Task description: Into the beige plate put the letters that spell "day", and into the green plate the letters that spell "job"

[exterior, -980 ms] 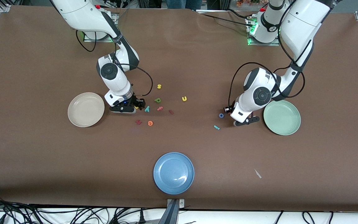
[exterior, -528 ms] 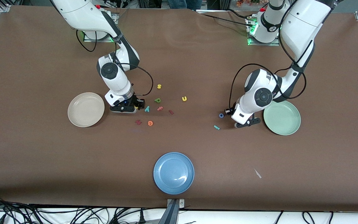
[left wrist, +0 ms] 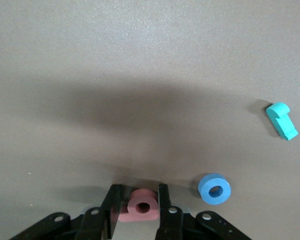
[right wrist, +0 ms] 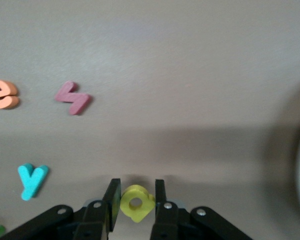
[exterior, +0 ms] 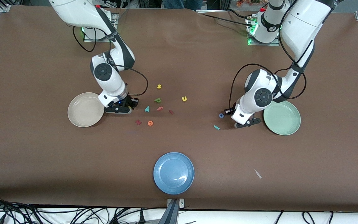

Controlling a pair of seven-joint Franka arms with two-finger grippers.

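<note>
The left gripper [left wrist: 138,206] has its jaws clamped on the red b [left wrist: 139,205] beside the green plate [exterior: 282,117], the right gripper [right wrist: 135,204] pinches the yellow d [right wrist: 136,202] by the beige plate [exterior: 85,109], and either tiny letter could slip out.

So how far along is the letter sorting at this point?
Nothing is delivered: the beige plate and green plate hold no letters. In hand: the right gripper is shut on the yellow "d" beside the beige plate, and the left gripper is shut on the salmon "b" near the green plate. Left on the table: dark green "a", teal "y", blue "o", teal "j", yellow "s", yellow "u", orange "e" and a few red letters.
</note>
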